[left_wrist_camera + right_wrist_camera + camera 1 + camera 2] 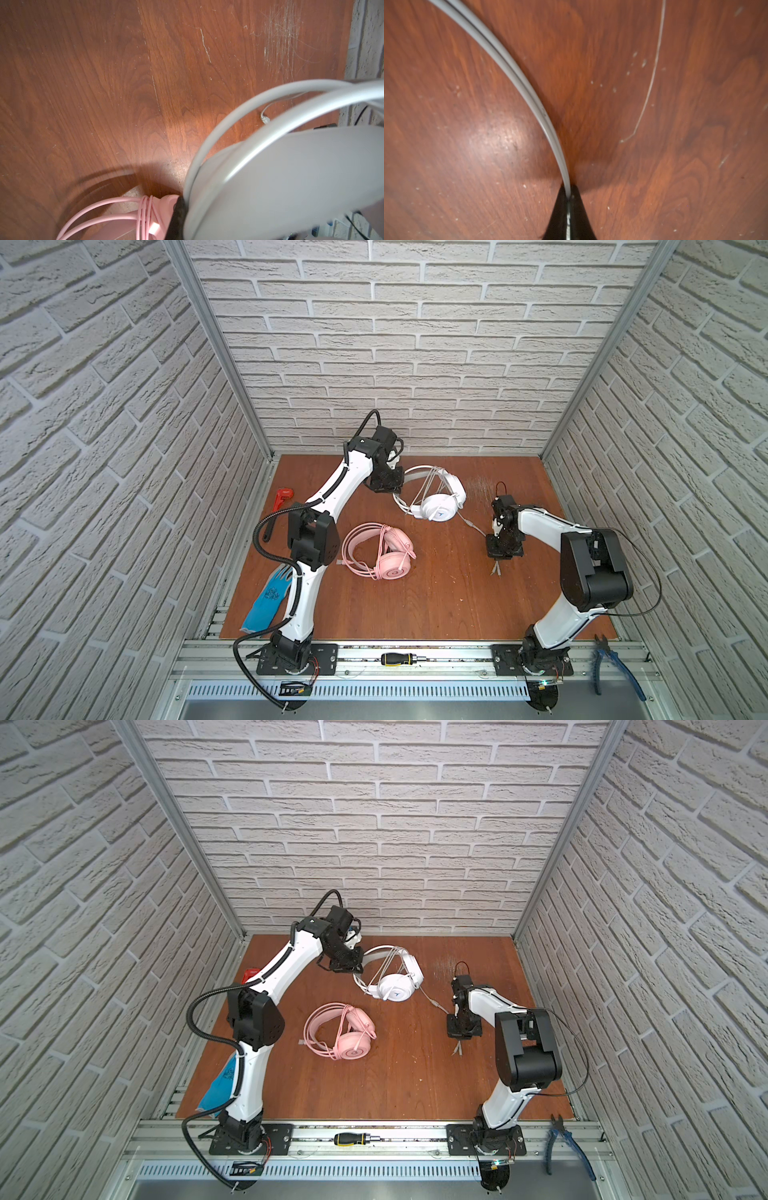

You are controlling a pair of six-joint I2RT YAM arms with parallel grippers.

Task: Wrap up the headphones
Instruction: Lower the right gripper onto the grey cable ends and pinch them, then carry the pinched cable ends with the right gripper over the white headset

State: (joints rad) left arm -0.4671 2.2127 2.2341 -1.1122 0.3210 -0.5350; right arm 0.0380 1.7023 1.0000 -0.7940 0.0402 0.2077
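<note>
The white headphones stand tilted at the back middle of the wooden table, with cable strands across the headband. My left gripper is shut on their headband; only one dark finger shows in the left wrist view. The white cable runs right to my right gripper, which is shut on it low over the table. The pink headphones lie at centre left, cable wound round them, touched by neither gripper.
A red pipe wrench and a blue glove lie along the table's left edge, partly behind the left arm. A screwdriver rests on the front rail and blue pliers at front right. Brick walls enclose three sides.
</note>
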